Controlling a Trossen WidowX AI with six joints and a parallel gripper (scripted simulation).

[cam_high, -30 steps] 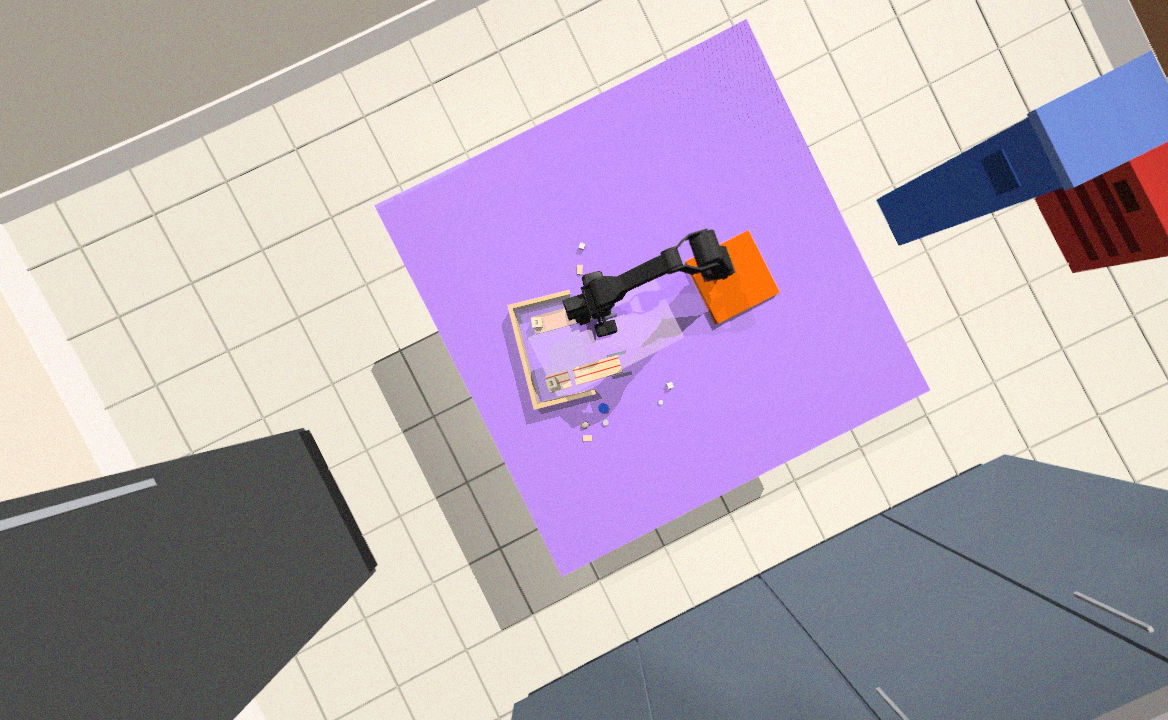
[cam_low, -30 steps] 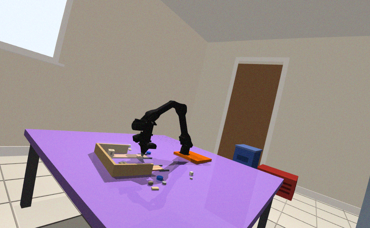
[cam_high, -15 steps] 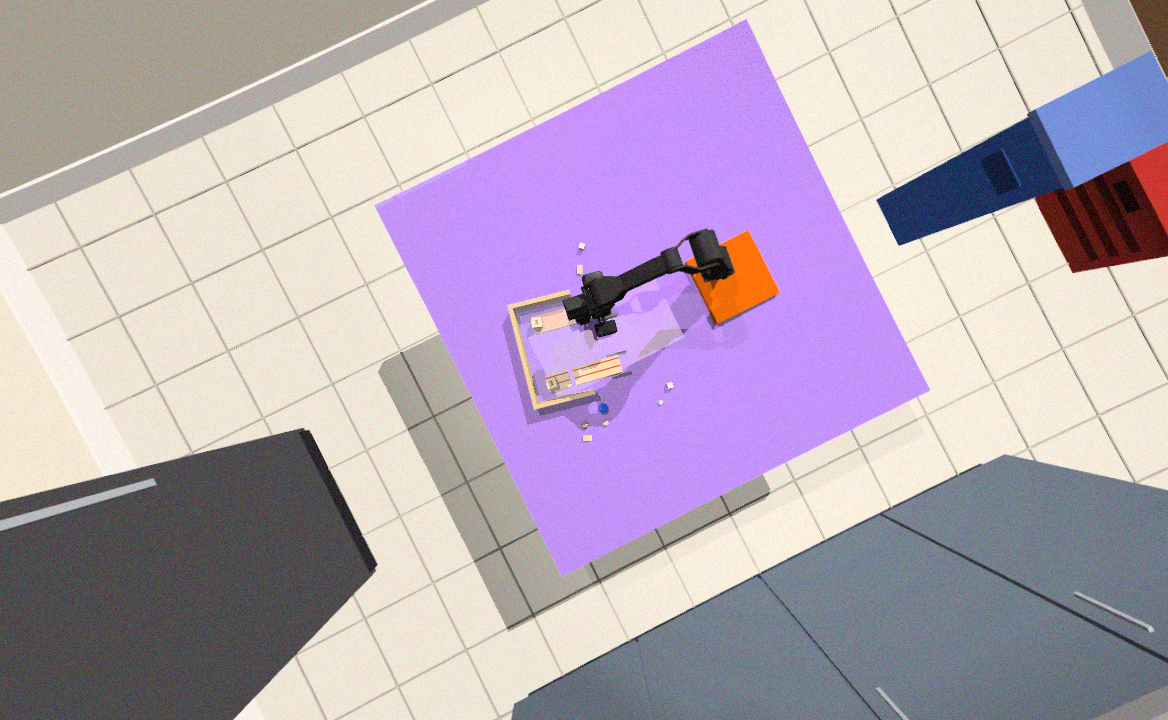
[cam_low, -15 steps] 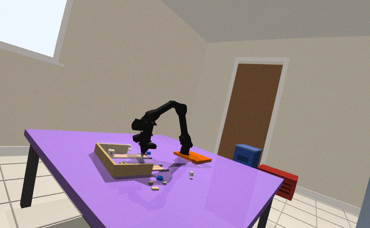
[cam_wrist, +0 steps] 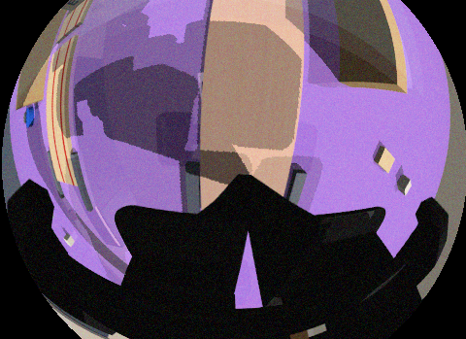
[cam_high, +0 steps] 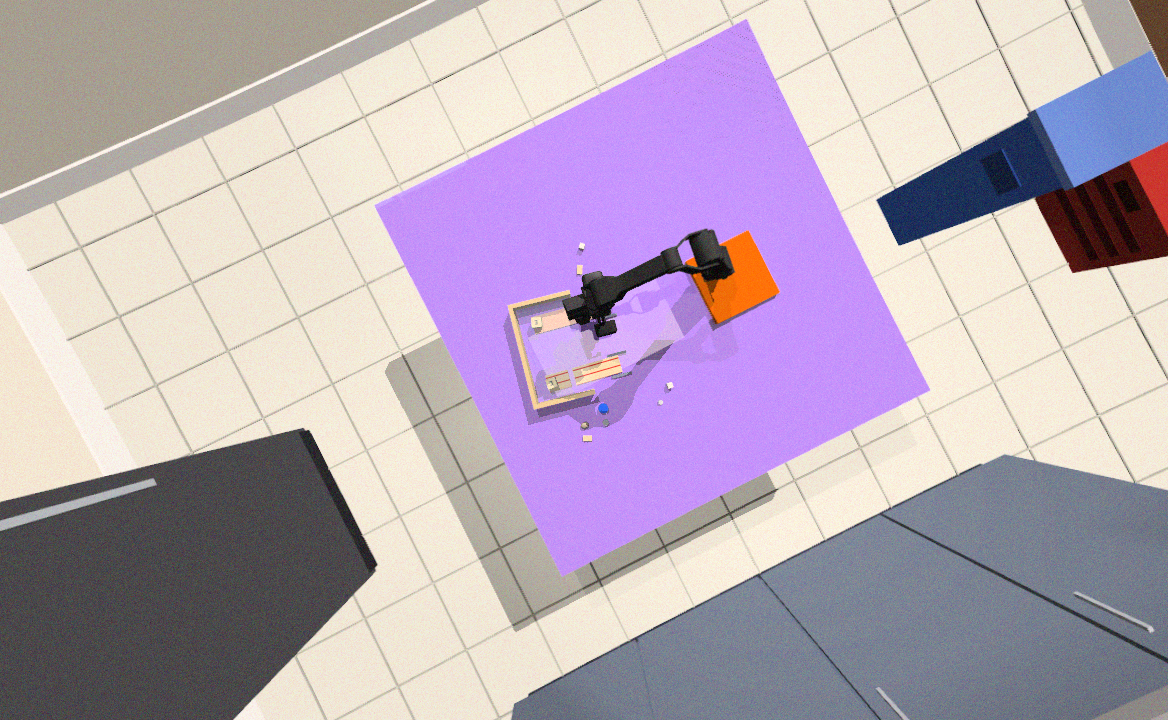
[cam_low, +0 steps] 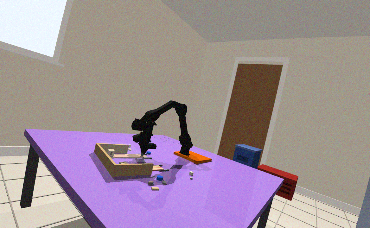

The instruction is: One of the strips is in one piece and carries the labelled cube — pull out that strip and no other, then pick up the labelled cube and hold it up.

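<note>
A plain pink strip (cam_high: 557, 319) (cam_low: 124, 156) (cam_wrist: 252, 86) shows no break in its visible part. A cube marked E (cam_high: 535, 322) (cam_low: 111, 152) stands on its far end. A red-lined strip (cam_high: 597, 369) (cam_low: 157, 168) (cam_wrist: 57, 111) lies parallel to it and is split by a gap. A second marked cube (cam_high: 551, 384) (cam_wrist: 73, 1) stands on its far piece. My gripper (cam_low: 142, 154) (cam_wrist: 243, 181) is shut and empty, pointing down over the pink strip's near end. I cannot tell whether the tips touch it. The arm hides this spot in the overhead view.
A low wooden wall (cam_high: 525, 358) (cam_low: 132, 170) (cam_wrist: 399, 52) encloses the far ends on three sides. Dark guides (cam_wrist: 193, 188) (cam_wrist: 296, 184) flank the pink strip's near end. A blue disc (cam_high: 603, 408) (cam_low: 159, 178) (cam_wrist: 30, 117) and small blocks lie outside the wall.
</note>
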